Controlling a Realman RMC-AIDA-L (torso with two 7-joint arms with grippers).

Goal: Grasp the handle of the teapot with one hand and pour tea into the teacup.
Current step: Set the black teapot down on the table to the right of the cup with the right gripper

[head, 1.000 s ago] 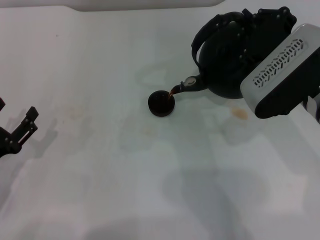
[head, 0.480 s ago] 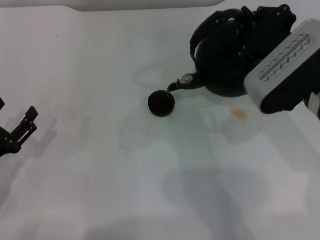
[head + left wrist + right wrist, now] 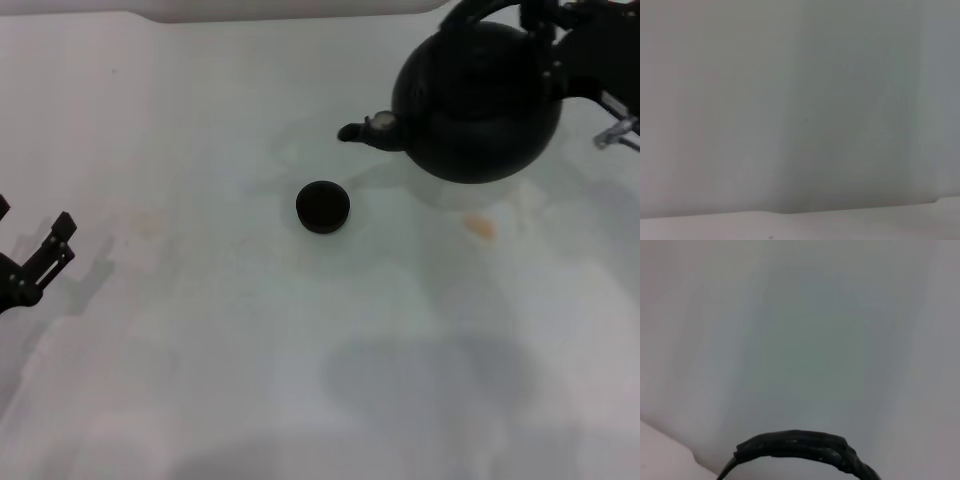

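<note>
The black round teapot (image 3: 478, 105) hangs level at the back right, its spout (image 3: 366, 131) pointing left, above and behind the teacup. Only a short piece of its arched handle (image 3: 470, 12) shows at the top edge of the head view, and my right gripper (image 3: 545, 25) is shut on it from the right. The right wrist view shows the handle (image 3: 799, 446) as a dark ribbed arc. The small dark teacup (image 3: 323, 207) stands on the white table, left of and in front of the pot. My left gripper (image 3: 35, 262) rests open at the far left edge.
An orange-brown tea stain (image 3: 481, 227) lies on the table under the pot's front. A fainter stain (image 3: 150, 222) sits to the left. The white raised rim (image 3: 290, 10) runs along the back. The left wrist view shows only plain white surface.
The teapot tipped back from pouring to level and moved up and to the right, away from the cup. The stream of tea stopped. The right arm's white housing left the view.
</note>
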